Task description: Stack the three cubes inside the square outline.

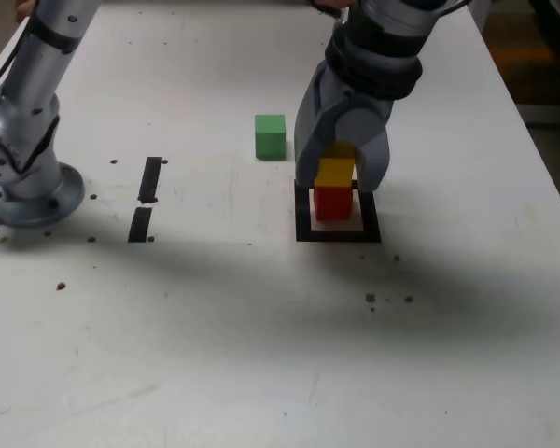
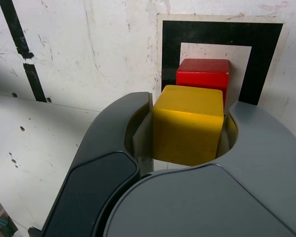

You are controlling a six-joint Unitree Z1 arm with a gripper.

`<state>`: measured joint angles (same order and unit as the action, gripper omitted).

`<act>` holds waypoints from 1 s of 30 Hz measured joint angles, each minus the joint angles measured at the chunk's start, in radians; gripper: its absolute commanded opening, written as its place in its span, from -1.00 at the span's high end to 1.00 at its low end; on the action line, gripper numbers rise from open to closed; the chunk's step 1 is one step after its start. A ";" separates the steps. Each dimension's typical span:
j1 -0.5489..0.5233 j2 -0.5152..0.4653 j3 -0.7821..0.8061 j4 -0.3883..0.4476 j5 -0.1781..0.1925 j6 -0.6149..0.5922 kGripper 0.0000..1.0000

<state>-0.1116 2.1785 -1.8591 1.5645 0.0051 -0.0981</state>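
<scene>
Gripper (image 1: 343, 179) pinching yellow cube (image 1: 335, 173) atop red cube (image 1: 333, 202) inside square outline (image 1: 337, 233); green cube (image 1: 271, 136) apart

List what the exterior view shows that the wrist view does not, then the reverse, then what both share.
Only the exterior view shows the small green cube on the white table, apart from the outline, and the arm's grey base at that view's left.

Only the wrist view shows the grey jaws' inner faces pressed against the sides of the small yellow cube.

Both show the gripper shut on the yellow cube above the small red cube, the square black tape outline around the red cube, and the two short black tape strips.
</scene>
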 measured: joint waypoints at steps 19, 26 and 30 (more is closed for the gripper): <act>0.006 0.030 0.012 -0.023 -0.007 0.013 0.47; 0.009 0.030 0.013 -0.022 -0.006 0.014 -0.02; 0.010 0.030 0.013 -0.019 0.001 0.014 -0.70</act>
<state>-0.1012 2.2085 -1.8458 1.5458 0.0057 -0.0842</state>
